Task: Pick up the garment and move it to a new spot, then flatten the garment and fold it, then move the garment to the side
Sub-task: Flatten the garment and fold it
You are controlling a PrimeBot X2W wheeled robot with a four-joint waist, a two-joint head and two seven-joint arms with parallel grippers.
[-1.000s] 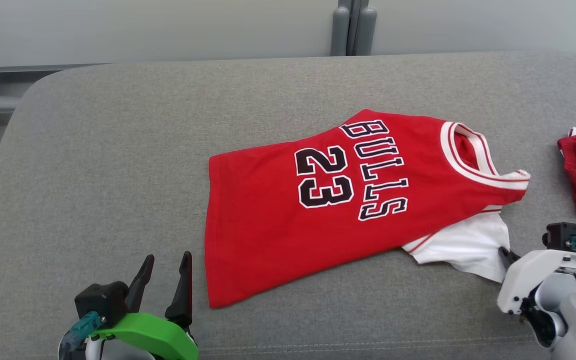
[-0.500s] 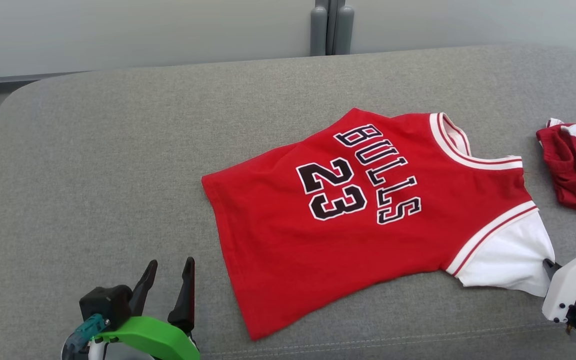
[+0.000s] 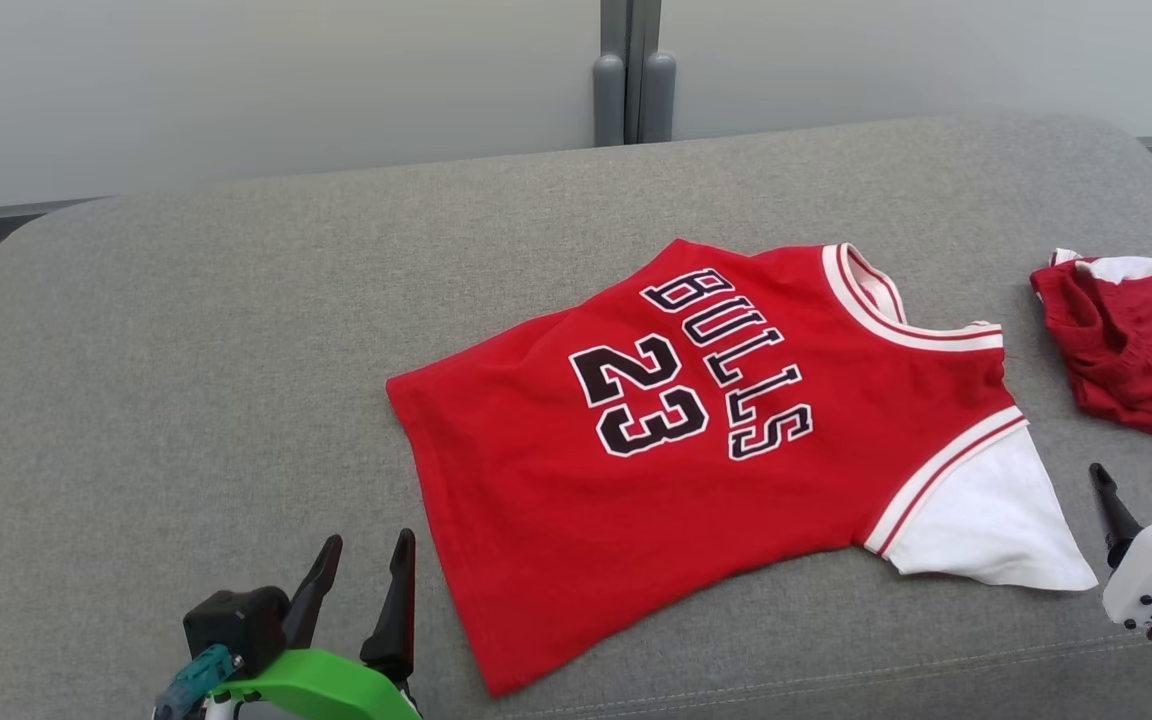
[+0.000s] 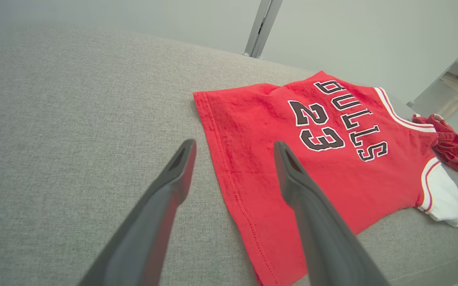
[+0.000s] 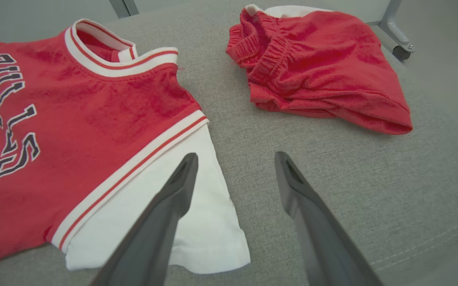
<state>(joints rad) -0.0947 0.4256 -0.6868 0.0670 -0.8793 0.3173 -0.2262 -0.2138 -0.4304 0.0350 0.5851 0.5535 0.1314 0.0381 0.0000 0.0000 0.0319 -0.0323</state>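
The red jersey printed BULLS 23 lies spread flat on the grey fabric-covered table, between the 2 hands. The left hand has its fingers apart and holds nothing. The jersey's hem runs just ahead of it and to its right. In the left wrist view the hem passes between the 2 fingers of that hand.

The right hand also has its fingers apart and is empty. The jersey's white sleeve lies just to its left, with the sleeve's corner nearest it. Ahead of this hand, a crumpled red garment lies apart from the jersey.
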